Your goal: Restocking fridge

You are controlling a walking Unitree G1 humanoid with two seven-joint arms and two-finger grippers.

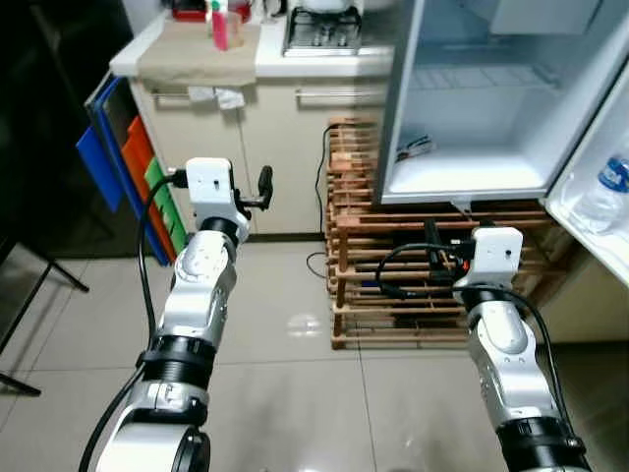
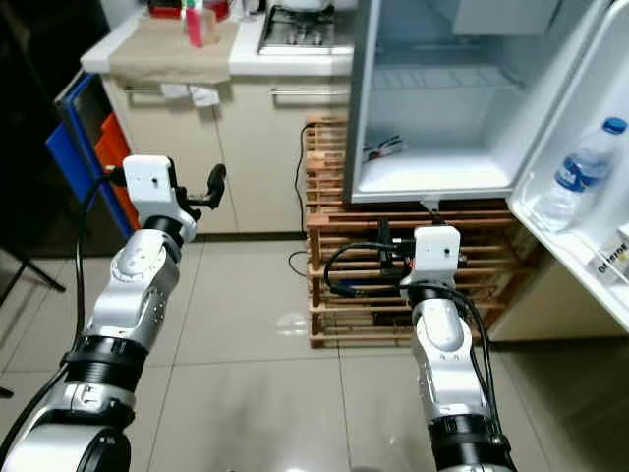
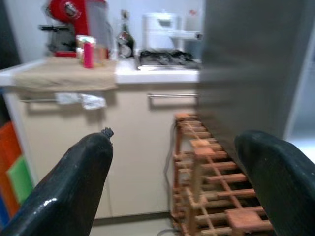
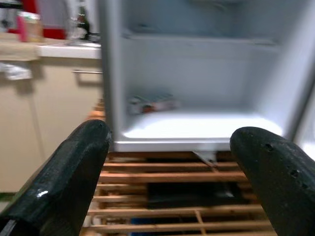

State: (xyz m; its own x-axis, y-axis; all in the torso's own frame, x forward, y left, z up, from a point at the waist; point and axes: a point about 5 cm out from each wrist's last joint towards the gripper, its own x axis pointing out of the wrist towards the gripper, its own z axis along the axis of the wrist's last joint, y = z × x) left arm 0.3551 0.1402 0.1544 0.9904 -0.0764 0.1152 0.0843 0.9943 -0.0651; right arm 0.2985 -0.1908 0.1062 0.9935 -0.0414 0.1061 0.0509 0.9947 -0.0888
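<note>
Stood before a small white fridge with its door swung open toward the right, raised on a slatted wooden rack. Inside, on the white floor of the lower compartment, lay a small packet near the left wall; contents unreadable. Above it, a wire shelf, nothing made out on it. In the door's lower pocket stood a clear plastic water bottle with a blue cap, leaning slightly against the door wall. Just beside it in the same pocket, a labelled item, cut off at the frame edge.

Left gripper held up in front of the beige counter cabinet, fingers spread wide apart, nothing between them. Right gripper raised level with the wooden rack just under the fridge's lower edge, fingers likewise spread wide, gripping nothing. Both well apart from the water bottle and from the packet.

On the white countertop to the left of the fridge: a gas hob, a tan cloth draped over the edge, a pink cylindrical container standing on the cloth, and a red machine behind it. A dark bottle and a white appliance further along by the wall. Coloured flat panels, blue, orange and green, leaned against the cabinet's left end. A black cable trailed down the rack's left side to the floor. Glossy pale tiled floor below.
</note>
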